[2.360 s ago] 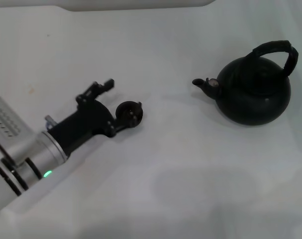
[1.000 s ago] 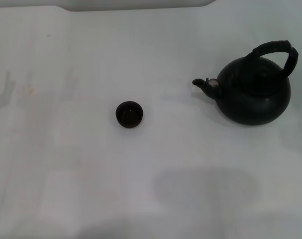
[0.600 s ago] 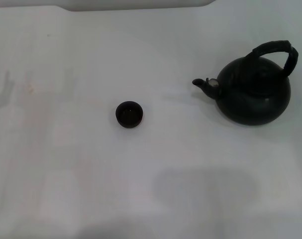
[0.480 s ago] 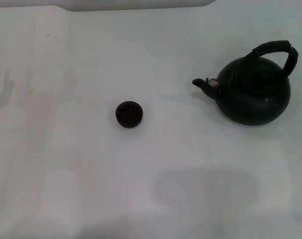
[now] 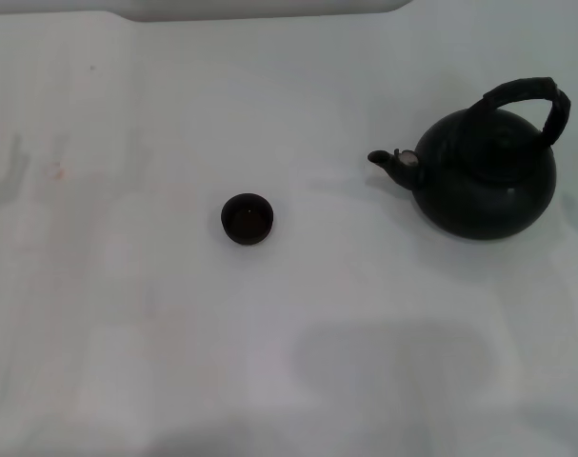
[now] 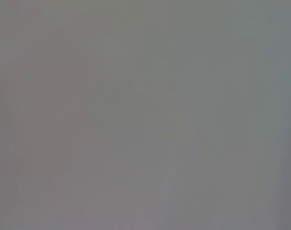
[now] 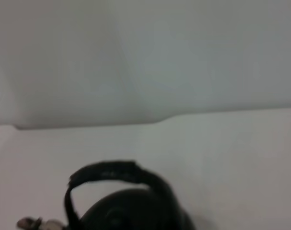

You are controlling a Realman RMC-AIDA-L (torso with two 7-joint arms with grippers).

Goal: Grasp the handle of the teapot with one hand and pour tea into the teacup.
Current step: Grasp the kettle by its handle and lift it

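Note:
The round matte black teapot (image 5: 486, 177) stands upright at the right of the white table in the head view, its short spout (image 5: 388, 162) with a silvery tip pointing left. Its black arched handle (image 5: 528, 93) spans the top. The small dark teacup (image 5: 247, 218) stands upright left of centre, well apart from the teapot. No hand or gripper shows in the head view. The right wrist view shows the teapot (image 7: 131, 211) and its handle (image 7: 109, 173) from close by, with the spout tip (image 7: 32, 223) at the frame's edge. The left wrist view shows only plain grey.
The white table surface (image 5: 269, 362) fills the head view. A pale raised edge (image 5: 260, 8) runs along the far side. In the right wrist view a pale wall (image 7: 145, 57) rises behind the table.
The left hand, which lay beside the teacup 2.4 s ago, has left the head view. The teacup and teapot have not moved.

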